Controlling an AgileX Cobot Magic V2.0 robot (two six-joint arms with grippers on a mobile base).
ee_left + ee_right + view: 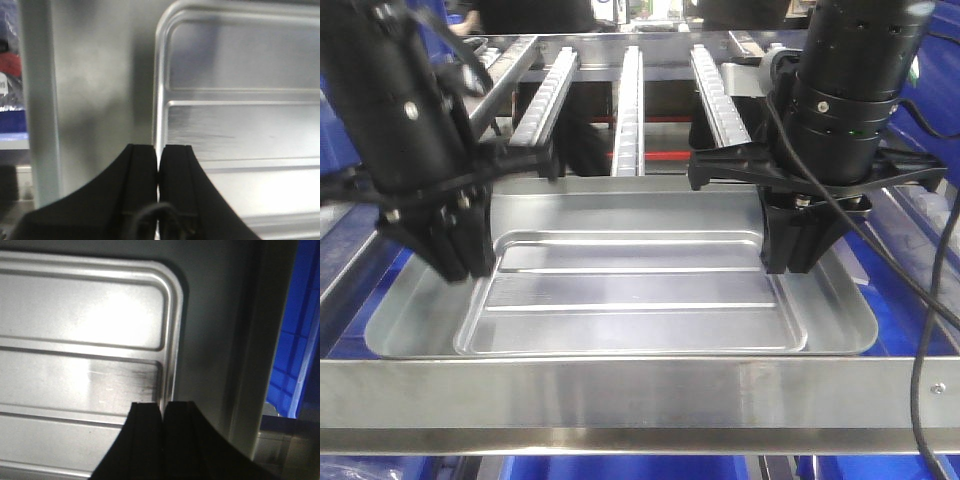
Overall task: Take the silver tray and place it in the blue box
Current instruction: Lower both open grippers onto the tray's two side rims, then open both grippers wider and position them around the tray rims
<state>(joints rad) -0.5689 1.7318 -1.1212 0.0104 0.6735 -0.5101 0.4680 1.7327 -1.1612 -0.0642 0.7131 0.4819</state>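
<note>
The silver tray (630, 300) lies flat and wide in the middle of the front view, inside a metal frame. My left gripper (468, 270) stands at the left edge of its sunken panel, and my right gripper (790, 265) at the right edge. In the left wrist view the left gripper (159, 147) is shut and empty over the thin raised edge of the tray (240, 130). The right gripper (163, 404) pinches the same kind of edge on the tray (75, 370). Parts of the blue box (908, 285) show beside the tray, and its ribbed wall (295, 365) lies past a metal rail.
A broad steel bar (640, 395) crosses the front just below the tray. Three roller rails (628, 100) run away from me behind it. A black cable (932, 350) hangs at the right. A metal rail (252, 365) runs along the tray's right side.
</note>
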